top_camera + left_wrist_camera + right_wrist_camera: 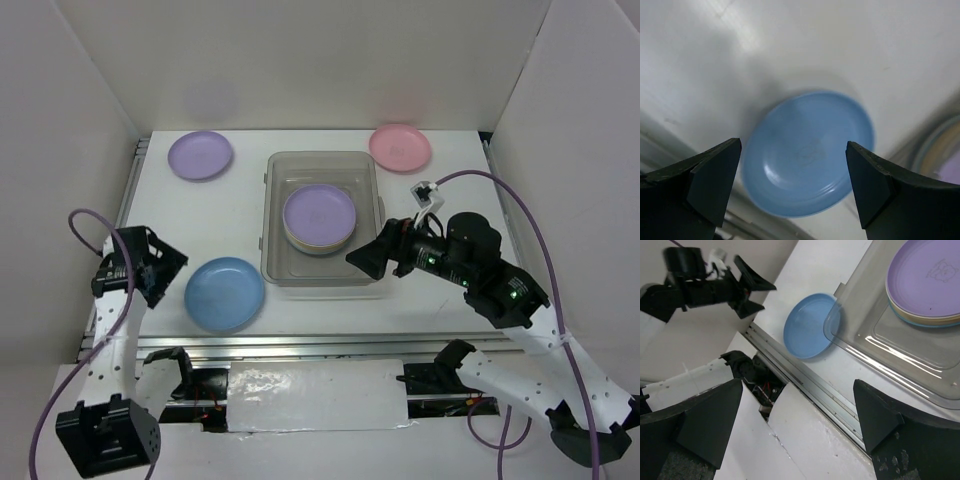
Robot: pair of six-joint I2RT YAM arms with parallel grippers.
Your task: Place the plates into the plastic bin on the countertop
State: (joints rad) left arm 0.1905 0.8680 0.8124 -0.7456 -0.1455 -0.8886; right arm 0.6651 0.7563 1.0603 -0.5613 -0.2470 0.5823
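The blue plate (225,293) lies flat on the countertop (215,220) near its front edge, just left of the plastic bin (270,235) and apart from it. The left claw (168,272) hangs just to the plate's left, jaws spread wide and gripping nothing. In the left wrist view the blue plate (810,152) fills the space between the two dark fingers of the left claw (793,147), below them and untouched.

Three plates lie loose on the countertop: the blue one, a lilac plate (200,155) at the back left, and a pink plate (400,147) at the back right. One bin stands in the middle, holding a pile (320,218) topped by a second lilac plate.

The right claw (362,258) hovers at the bin's front right corner, also spread wide and empty.

From above, the pile looks like one lilac plate with a pale edge. The right wrist view shows the pile (930,280) from the side, with a cream rim under the lilac; how many plates it holds cannot be told. That view also takes in the metal rail (805,382), the blue plate (807,327), the bin (880,340) and the left claw (752,290), framed by the right claw (797,390).
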